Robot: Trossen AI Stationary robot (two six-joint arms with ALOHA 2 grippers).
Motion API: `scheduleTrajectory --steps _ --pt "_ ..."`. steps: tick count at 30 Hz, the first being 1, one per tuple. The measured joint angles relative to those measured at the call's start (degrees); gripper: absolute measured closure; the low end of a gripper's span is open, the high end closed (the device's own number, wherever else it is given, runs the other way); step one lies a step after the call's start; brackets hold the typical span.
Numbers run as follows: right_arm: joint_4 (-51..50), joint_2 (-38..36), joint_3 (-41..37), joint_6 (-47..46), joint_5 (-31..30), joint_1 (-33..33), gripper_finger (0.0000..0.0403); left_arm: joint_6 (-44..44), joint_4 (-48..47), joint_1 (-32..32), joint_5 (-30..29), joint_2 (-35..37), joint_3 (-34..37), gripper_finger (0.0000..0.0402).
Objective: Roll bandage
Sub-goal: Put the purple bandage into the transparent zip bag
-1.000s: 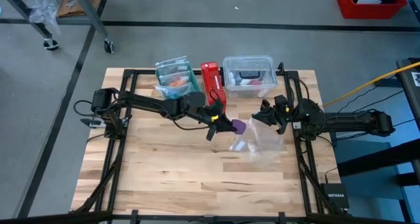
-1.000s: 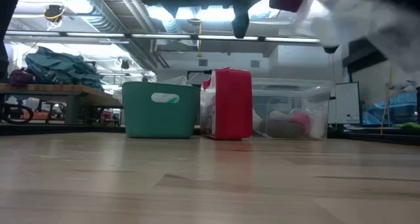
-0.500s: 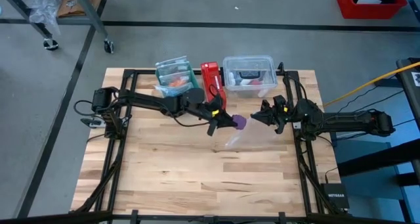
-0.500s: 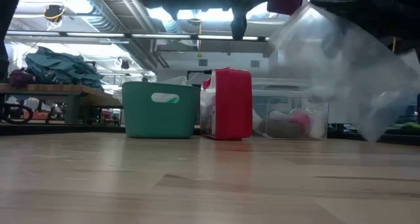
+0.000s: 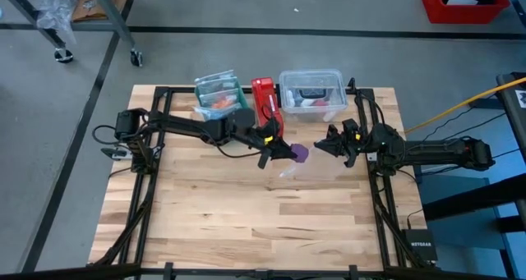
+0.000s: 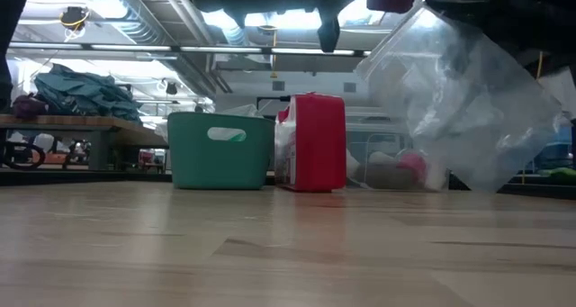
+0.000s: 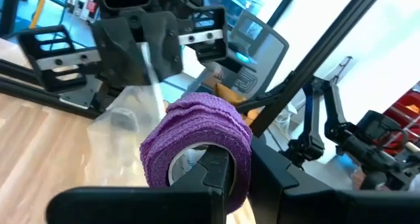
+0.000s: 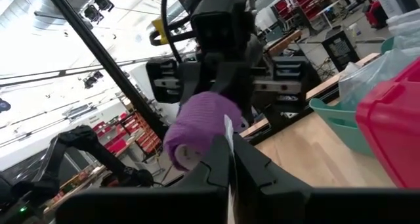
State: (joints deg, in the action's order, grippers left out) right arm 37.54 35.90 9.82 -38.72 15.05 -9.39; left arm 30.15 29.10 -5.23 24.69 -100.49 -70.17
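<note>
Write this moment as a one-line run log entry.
left tool: shut on purple bandage roll, lifted | right tool: shut on clear plastic bag, facing roll | table: neither touches it

Grey concrete floor [image 5: 345, 9] with dark tape lines, red bin [image 5: 464, 2] in a corner, bright ceiling lights [image 6: 135, 14], cluttered workbench [image 6: 63, 122].

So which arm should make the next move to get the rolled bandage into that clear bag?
Probably the left. Its fingers already hold the purple bandage beside the clear bag, which the right gripper pinches in mid-air, so the right should just hold steady.
</note>
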Motion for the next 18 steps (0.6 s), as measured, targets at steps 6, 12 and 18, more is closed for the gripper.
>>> scheduleTrajectory --steps 6,12,18 --pt "0.1 0.0 0.0 0.0 -0.53 0.02 0.0398 -0.11 -0.4 0.86 0.26 0.0 0.0 0.0373" --pt "0.16 -0.02 -0.01 0.03 -0.48 0.04 0.0398 -0.81 -1.59 1.05 0.26 0.0 0.0 0.0373" --pt "0.18 -0.02 -0.02 0.03 0.56 0.04 0.0398 -0.84 -1.51 0.19 0.24 0.0 0.0 0.0373"
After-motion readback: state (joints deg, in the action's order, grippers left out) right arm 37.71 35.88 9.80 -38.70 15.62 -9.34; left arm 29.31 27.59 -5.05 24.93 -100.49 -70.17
